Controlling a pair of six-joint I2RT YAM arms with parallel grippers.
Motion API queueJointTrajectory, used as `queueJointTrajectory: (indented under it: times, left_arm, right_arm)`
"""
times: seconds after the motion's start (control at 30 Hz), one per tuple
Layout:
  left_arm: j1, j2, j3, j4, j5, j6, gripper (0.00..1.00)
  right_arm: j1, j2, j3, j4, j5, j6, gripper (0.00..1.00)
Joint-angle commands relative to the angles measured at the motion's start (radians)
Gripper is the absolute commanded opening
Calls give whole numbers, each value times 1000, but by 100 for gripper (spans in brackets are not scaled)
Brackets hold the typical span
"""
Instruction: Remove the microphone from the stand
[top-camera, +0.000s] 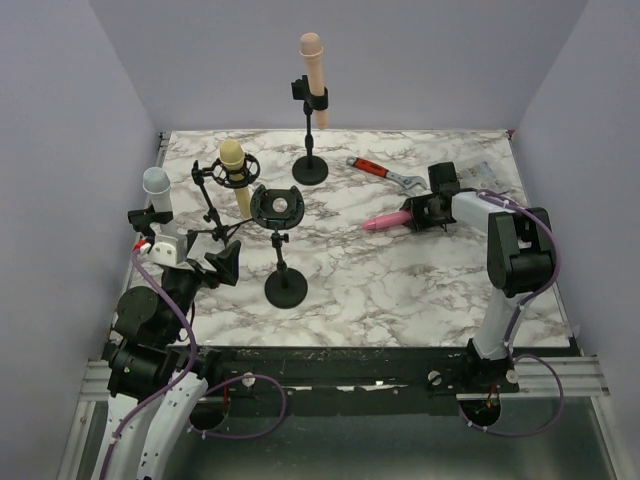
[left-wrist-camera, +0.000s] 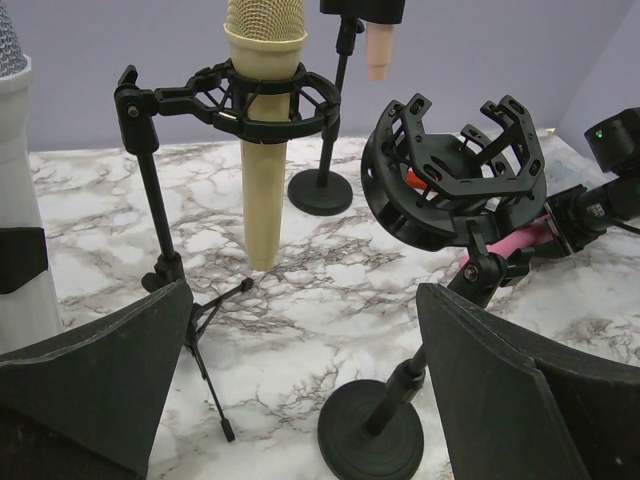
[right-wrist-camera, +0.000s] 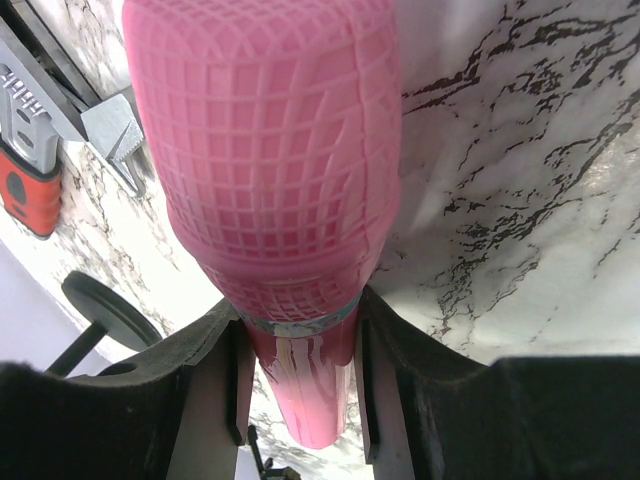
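My right gripper (top-camera: 418, 213) (right-wrist-camera: 300, 385) is shut on the pink microphone (top-camera: 385, 220) (right-wrist-camera: 265, 150), gripping its handle just below the mesh head. The microphone lies level, low over the marble at the right, handle pointing left. The stand (top-camera: 287, 289) (left-wrist-camera: 370, 432) with a round black base is in the middle, and its black shock mount (top-camera: 277, 206) (left-wrist-camera: 455, 175) holds nothing. Beside that stand, to its left, my left gripper (top-camera: 222, 262) (left-wrist-camera: 305, 300) is open with only table between its fingers.
A cream microphone (top-camera: 234, 170) (left-wrist-camera: 263, 130) hangs in a tripod shock mount at the left. A peach microphone (top-camera: 313, 65) stands clipped on a stand at the back. A white microphone (top-camera: 156, 195) is at the far left. A red-handled wrench (top-camera: 385, 173) lies behind the right gripper.
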Motion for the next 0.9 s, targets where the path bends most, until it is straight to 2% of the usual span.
queueJointTrajectory:
  times: [0.0, 0.13, 0.2, 0.43, 0.47, 0.8, 0.87]
  left_arm:
    - [8, 0, -3, 10, 15, -7, 99]
    - [8, -2, -3, 8, 16, -7, 99]
    - [8, -2, -3, 9, 14, -7, 99]
    - [8, -7, -5, 9, 13, -7, 99]
    - [8, -5, -5, 9, 14, -8, 99]
    - [8, -6, -5, 8, 12, -8, 99]
    - [8, -4, -5, 9, 12, -8, 99]
  right_arm:
    - [7, 34, -46, -90, 89, -30, 32]
    - [7, 36, -44, -83, 81, -40, 36]
    - [7, 30, -49, -75, 80, -43, 45]
    - [7, 8, -65, -50, 79, -44, 58]
    - [8, 7, -67, -47, 80, -46, 64]
    - [9, 16, -76, -2, 54, -63, 69]
    - [9, 15, -73, 3, 55, -75, 73]
